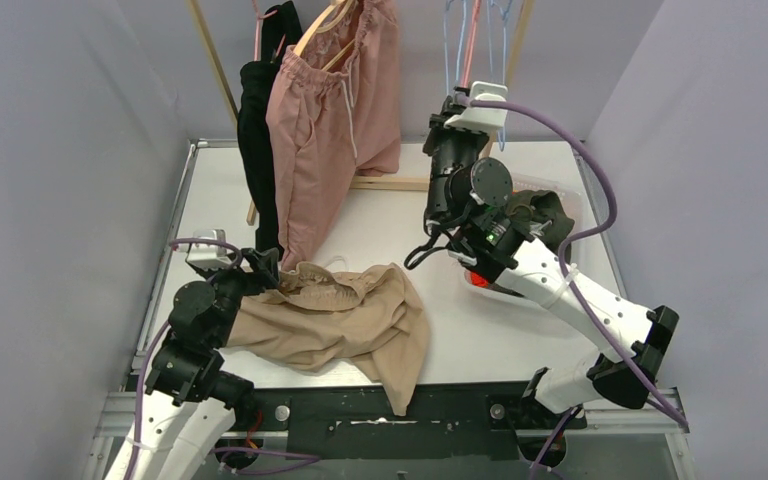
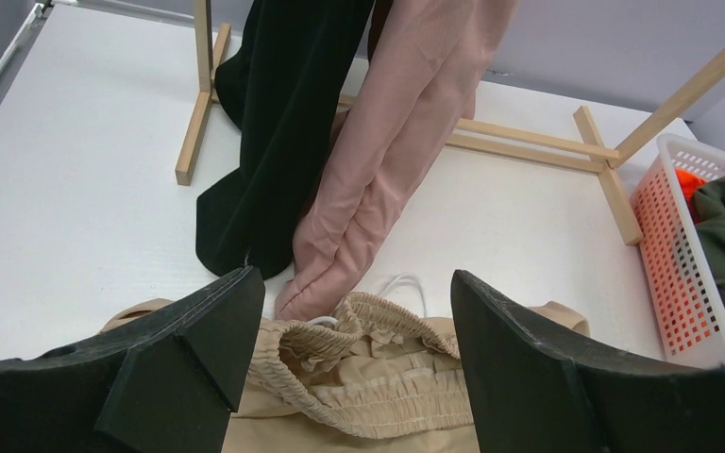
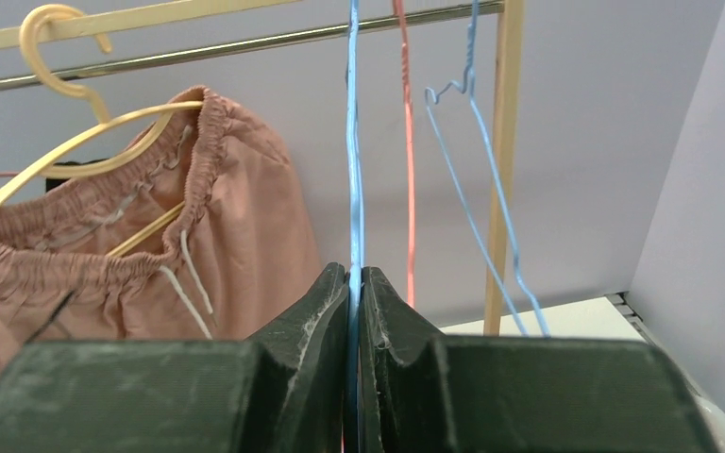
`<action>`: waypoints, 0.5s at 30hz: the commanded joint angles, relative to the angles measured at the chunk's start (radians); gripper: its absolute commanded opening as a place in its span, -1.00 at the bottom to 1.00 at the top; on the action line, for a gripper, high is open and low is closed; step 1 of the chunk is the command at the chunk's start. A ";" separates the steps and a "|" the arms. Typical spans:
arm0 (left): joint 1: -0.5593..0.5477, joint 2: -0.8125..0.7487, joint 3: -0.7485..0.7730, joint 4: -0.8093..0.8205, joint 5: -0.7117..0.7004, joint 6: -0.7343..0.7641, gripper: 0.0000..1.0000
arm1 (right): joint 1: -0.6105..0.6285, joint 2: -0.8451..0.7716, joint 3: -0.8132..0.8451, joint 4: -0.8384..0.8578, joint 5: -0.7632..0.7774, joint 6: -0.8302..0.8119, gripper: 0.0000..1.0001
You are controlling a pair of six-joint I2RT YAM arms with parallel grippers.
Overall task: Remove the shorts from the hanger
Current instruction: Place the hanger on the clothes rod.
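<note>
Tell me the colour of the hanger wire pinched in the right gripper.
Light blue hanger wire, clearest in the right wrist view.

— I see tan shorts [image 1: 340, 320], pink shorts [image 1: 335, 130] and a black cloth [image 1: 258, 150].
— The thin hanger [image 3: 352, 142] is blue. The fat hanger [image 3: 102, 121] is yellow. The basket [image 2: 708, 151] is white with little holes.
</note>
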 commanded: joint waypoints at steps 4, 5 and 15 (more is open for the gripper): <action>-0.012 -0.014 0.003 0.042 0.000 -0.007 0.45 | -0.088 0.037 0.135 -0.118 -0.077 0.118 -1.00; -0.012 -0.013 0.003 0.042 -0.002 -0.007 0.45 | -0.097 0.049 0.155 -0.153 -0.086 0.129 -1.00; -0.011 -0.012 0.006 0.037 -0.007 -0.007 0.45 | -0.156 0.147 0.314 -0.359 -0.175 0.213 -1.00</action>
